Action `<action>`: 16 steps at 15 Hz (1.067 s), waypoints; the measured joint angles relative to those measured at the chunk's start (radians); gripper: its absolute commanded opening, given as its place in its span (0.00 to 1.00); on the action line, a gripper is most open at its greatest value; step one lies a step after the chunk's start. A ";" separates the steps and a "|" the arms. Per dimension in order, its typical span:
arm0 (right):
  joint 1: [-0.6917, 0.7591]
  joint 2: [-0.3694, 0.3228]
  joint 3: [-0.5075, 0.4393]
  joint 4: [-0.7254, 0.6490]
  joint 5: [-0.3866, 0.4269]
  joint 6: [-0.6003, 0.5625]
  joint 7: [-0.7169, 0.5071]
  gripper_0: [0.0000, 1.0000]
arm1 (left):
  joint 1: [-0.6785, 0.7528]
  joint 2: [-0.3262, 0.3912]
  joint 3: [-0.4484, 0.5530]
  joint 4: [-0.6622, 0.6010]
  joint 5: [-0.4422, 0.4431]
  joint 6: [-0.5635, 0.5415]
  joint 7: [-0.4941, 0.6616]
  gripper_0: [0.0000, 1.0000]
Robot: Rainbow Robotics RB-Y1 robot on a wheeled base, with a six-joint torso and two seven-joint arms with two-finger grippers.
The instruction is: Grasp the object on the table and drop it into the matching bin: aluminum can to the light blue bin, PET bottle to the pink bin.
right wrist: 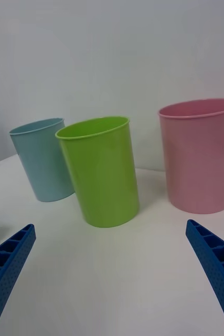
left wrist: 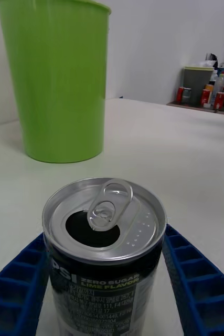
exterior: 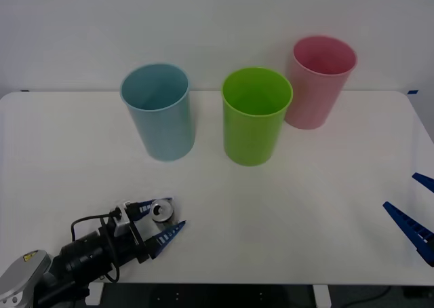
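While the wide white tabletop (exterior: 325,206) lay bare around them, three tall plastic tumbler bins stood in a row: pale blue (exterior: 159,111), bright green (exterior: 255,115), pink (exterior: 319,81). Down at the near left edge, the left gripper (exterior: 161,223) had its blue ribbed fingers either side of the small dark silver-topped drink can (left wrist: 105,247), apparently still closing on it, can upright, tab already opened! Lift and drop into the pale blue bin were yet to come. The right gripper (right wrist: 112,262) waited spread wide, well right. Plain pale wall behind; clutter on a far shelf (left wrist: 206,92).
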 measured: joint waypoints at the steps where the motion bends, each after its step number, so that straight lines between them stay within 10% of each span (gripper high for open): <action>1: 0.000 0.000 0.000 0.000 0.000 0.000 0.000 1.00 | 0.000 0.000 0.001 -0.001 0.000 0.001 0.000 0.00; 16: 0.000 0.000 0.000 0.000 0.000 0.000 0.000 1.00 | 0.009 0.057 0.046 -0.012 0.104 -0.003 0.028 0.00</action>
